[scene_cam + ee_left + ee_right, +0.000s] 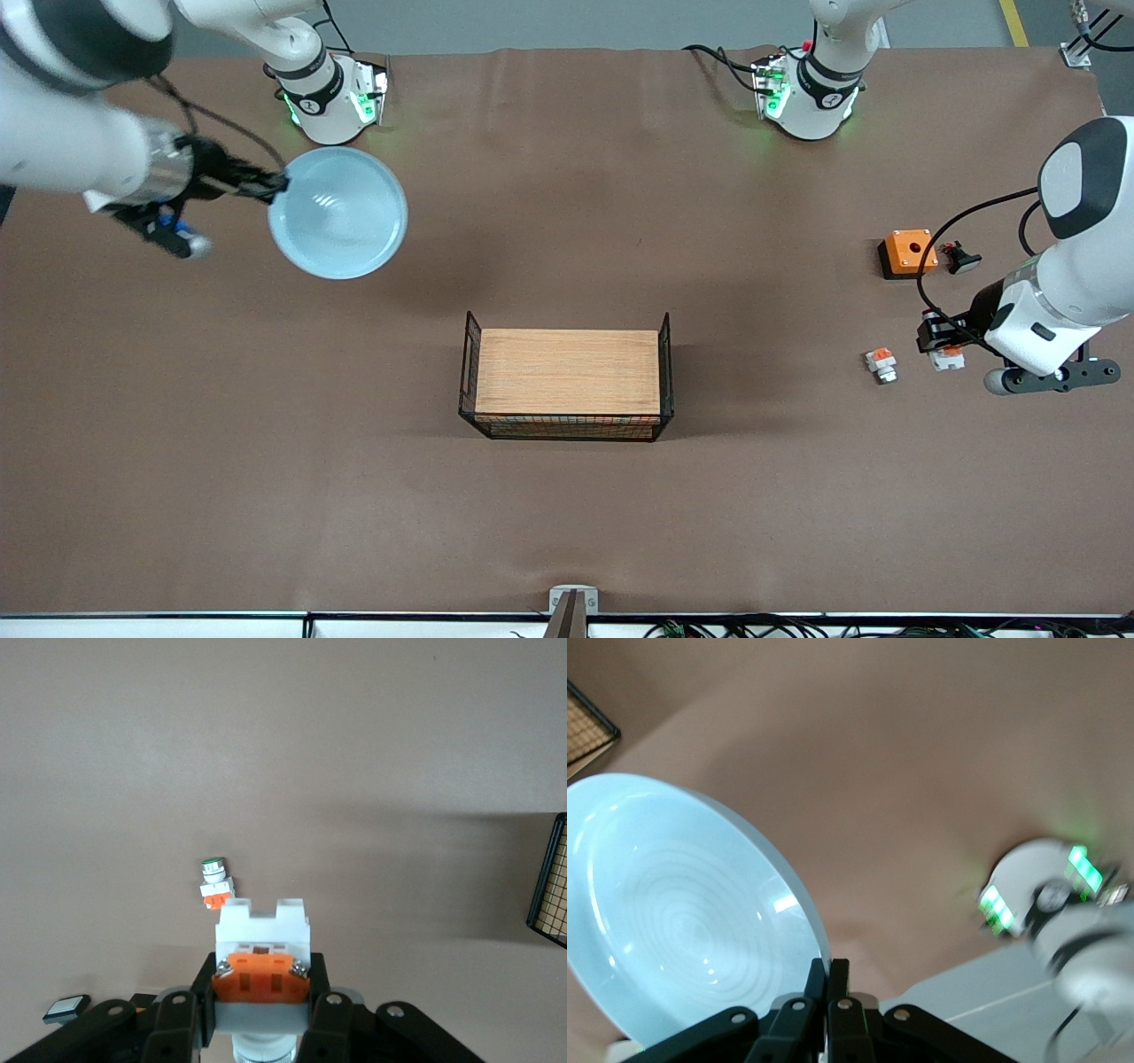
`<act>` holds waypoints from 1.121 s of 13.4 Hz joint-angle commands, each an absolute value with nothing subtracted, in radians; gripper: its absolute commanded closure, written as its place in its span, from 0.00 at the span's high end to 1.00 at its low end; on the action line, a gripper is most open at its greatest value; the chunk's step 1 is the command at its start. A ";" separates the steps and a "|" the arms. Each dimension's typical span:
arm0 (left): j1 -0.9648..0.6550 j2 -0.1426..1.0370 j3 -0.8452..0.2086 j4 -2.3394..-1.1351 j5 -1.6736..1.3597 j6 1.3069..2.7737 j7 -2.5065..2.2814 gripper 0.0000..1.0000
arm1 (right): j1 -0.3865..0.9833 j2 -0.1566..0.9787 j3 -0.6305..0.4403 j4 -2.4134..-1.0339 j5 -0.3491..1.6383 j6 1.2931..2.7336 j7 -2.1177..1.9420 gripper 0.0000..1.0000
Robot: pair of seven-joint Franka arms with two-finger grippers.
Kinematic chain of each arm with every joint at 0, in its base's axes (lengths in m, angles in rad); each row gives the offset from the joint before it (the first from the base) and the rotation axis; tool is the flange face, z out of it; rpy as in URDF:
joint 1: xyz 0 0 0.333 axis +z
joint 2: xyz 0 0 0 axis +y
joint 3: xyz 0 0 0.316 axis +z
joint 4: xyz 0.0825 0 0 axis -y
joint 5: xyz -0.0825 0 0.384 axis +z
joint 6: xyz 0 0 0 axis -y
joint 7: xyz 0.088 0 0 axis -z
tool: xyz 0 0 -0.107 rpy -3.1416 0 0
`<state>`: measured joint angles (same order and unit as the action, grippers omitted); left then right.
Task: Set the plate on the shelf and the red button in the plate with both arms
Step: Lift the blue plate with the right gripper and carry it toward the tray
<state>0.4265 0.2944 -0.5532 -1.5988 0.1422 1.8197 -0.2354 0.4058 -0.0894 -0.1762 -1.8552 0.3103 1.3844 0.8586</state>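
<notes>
My right gripper (276,186) is shut on the rim of the pale light-blue plate (341,213) and holds it in the air over the right arm's end of the table. In the right wrist view the fingers (818,979) pinch the plate's (673,912) edge. My left gripper (943,347) is high over the left arm's end of the table, shut on the red button (948,357). In the left wrist view the button (262,943) sits between the gripper's (263,979) jaws, white-grey with an orange patch and a silvery round end.
A black wire basket (467,372) holding a wooden board (567,372) stands mid-table. A shorter white-orange piece (881,364) lies beside my left gripper. An orange box with a hole (907,252) and a small black part (961,259) lie farther from the front camera.
</notes>
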 commanded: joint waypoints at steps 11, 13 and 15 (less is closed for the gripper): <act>0.434 0.290 -0.563 -1.598 0.127 1.798 -0.242 0.00 | 0.722 0.112 -0.037 -1.778 0.397 1.996 1.864 0.00; 0.434 0.291 -0.563 -1.598 0.127 1.798 -0.242 0.00 | 0.733 0.187 -0.037 -1.721 0.394 2.025 1.867 0.00; 0.434 0.295 -0.563 -1.598 0.127 1.798 -0.242 0.01 | 0.735 0.251 -0.037 -1.666 0.385 2.036 1.864 0.00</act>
<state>0.4264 0.2950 -0.5546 -1.6012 0.1421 1.8122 -0.2354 0.7254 0.1779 -0.0273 -1.7596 0.3825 2.0440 1.8429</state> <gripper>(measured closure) 0.586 0.974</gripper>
